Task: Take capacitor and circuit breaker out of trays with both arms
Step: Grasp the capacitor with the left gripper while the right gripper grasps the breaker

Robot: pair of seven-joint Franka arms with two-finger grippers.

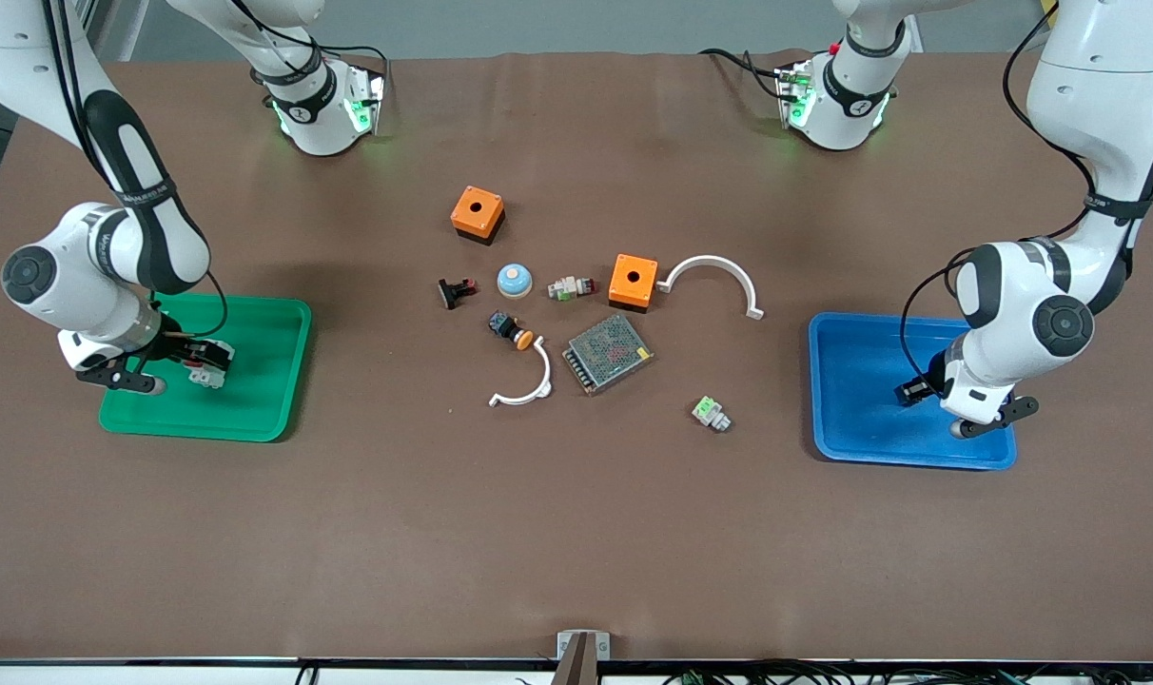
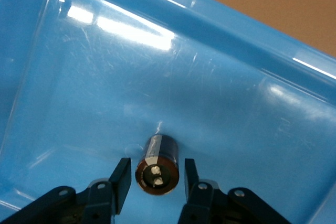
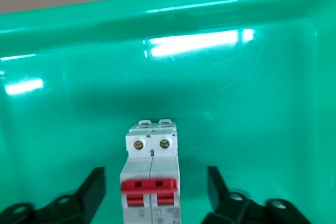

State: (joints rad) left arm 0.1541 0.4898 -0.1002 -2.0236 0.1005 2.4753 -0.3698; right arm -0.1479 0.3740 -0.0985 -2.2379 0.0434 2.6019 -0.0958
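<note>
The capacitor, a stubby black cylinder with two light dots on its end, lies on the floor of the blue tray at the left arm's end of the table. My left gripper is open, one finger on each side of the capacitor with a gap on both sides; it sits low in the tray. The breaker, light grey with red levers, rests in the green tray at the right arm's end. My right gripper is open around the breaker, clear of it on both sides.
Between the trays lie two orange boxes, two white arcs, a metal mesh box, a blue-domed button, a black-and-red clip, an orange-capped black button and two white-and-green connectors.
</note>
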